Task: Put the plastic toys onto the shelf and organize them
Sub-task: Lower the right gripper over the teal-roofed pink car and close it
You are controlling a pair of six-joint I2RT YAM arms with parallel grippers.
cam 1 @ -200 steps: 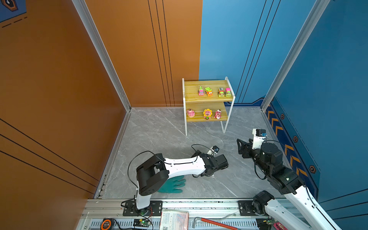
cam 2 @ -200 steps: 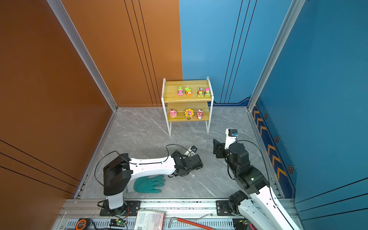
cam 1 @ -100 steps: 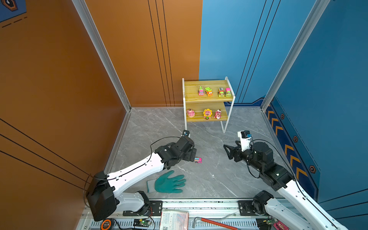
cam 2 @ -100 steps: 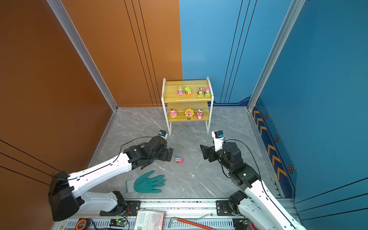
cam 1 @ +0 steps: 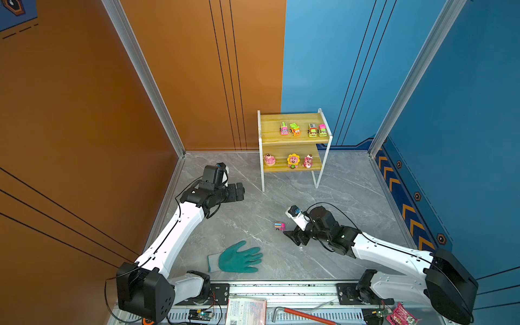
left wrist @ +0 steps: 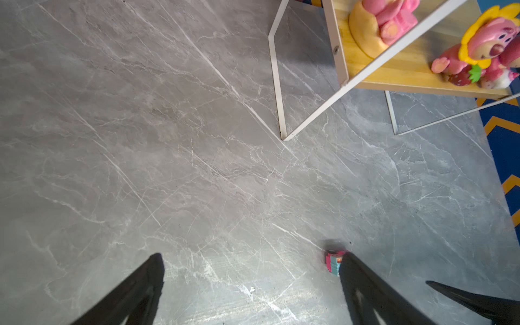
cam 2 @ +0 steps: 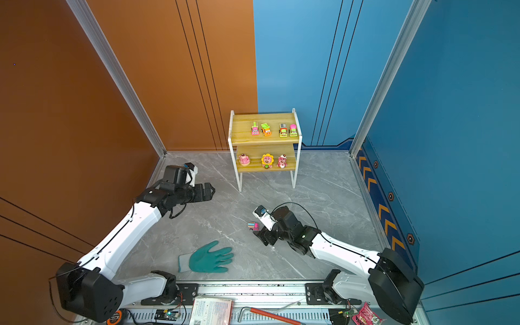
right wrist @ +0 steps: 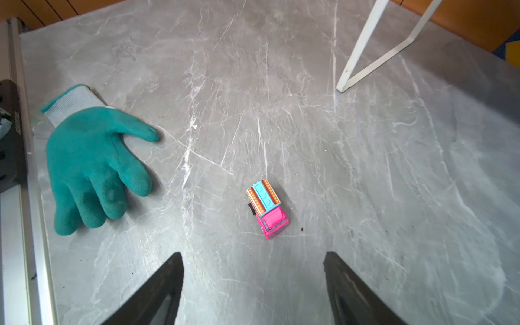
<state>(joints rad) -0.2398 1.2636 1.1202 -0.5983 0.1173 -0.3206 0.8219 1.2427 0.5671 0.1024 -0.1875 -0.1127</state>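
Pink toy car point(left wrist: 333, 261) half hidden by left gripper point(left wrist: 251, 255), right gripper point(right wrist: 252, 254) near; both spread wide, empty

The grey marbled table point(cam 1: 253, 208) carries the shelf point(cam 1: 270, 126) near its far edge. Four toy cars point(cam 1: 295, 129) line the shelf's upper board, and three pink bear figurines point(cam 1: 293, 161) stand on its lower one. A pink car point(cam 1: 279, 225) with a blue-and-orange roof sits near the table's middle. A teal glove point(cam 1: 239, 257) lies flat by the near edge.
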